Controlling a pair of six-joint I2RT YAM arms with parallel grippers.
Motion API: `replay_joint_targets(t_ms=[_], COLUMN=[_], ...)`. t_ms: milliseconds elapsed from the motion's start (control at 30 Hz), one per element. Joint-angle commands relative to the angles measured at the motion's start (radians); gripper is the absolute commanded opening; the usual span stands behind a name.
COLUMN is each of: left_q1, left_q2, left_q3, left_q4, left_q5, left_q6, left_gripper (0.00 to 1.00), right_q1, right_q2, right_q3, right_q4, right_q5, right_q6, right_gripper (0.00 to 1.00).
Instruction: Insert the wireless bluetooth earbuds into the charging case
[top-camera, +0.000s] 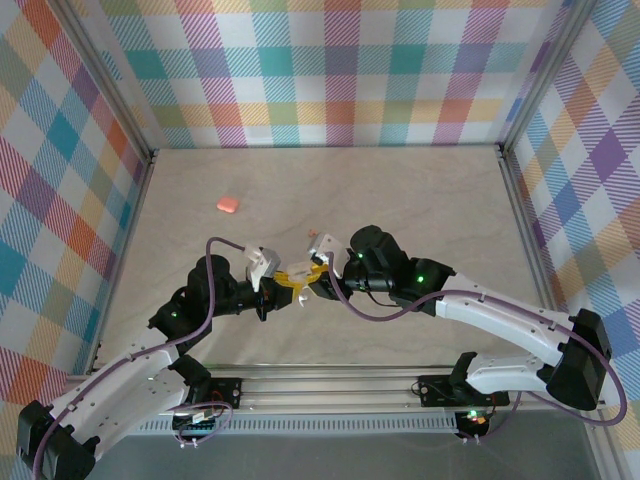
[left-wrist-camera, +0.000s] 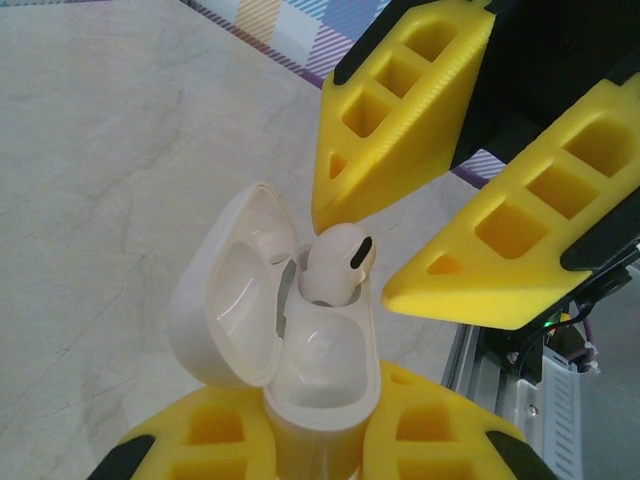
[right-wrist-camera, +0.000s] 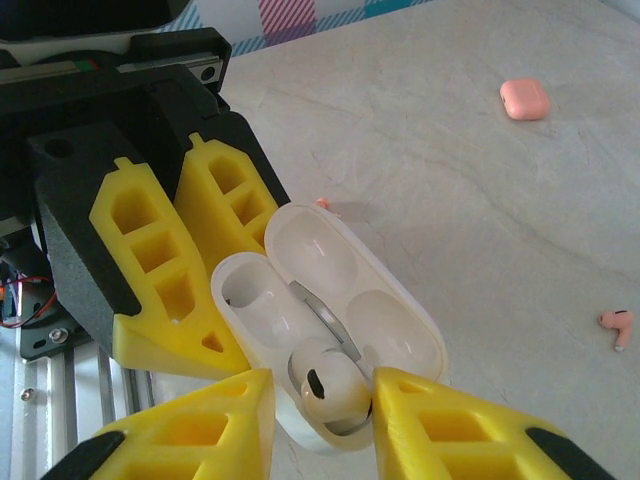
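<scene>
My left gripper (left-wrist-camera: 320, 445) is shut on the base of the white charging case (left-wrist-camera: 322, 365), holding it up with its lid (left-wrist-camera: 225, 300) swung open. A glossy white earbud (left-wrist-camera: 338, 262) sits head-up in one slot; the other slot (right-wrist-camera: 255, 300) is empty. My right gripper (right-wrist-camera: 322, 395) is open around that earbud (right-wrist-camera: 330, 385), one finger against its side and a gap at the other. In the top view both grippers (top-camera: 300, 278) meet at the table's middle. A salmon-pink earbud (right-wrist-camera: 617, 323) lies on the table to the right, and a pink tip (right-wrist-camera: 322, 203) peeks from behind the lid.
A closed pink case (top-camera: 228, 204) lies on the table at the back left, also in the right wrist view (right-wrist-camera: 524, 98). Checked walls enclose the table on three sides. The metal rail with the arm bases (top-camera: 330, 385) runs along the near edge.
</scene>
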Motion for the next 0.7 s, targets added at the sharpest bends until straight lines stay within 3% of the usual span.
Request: replay_joint_targets(t_ms=[0, 667], left_q1=[0.005, 0.004], left_q2=[-0.019, -0.102], left_q3=[0.022, -0.01], left_q4=[0.052, -0.012], left_q5=[-0.028, -0.108], left_q6=[-0.006, -0.021], left_gripper=[0.0, 0.0], right_q1=[0.009, 0.004], right_q2=[-0.011, -0.06], right_q3=[0.039, 0.056], right_q4=[-0.028, -0.006], right_q5=[-0.022, 0.067], right_q6=[0.04, 0.279], right_gripper=[0.32, 0.35])
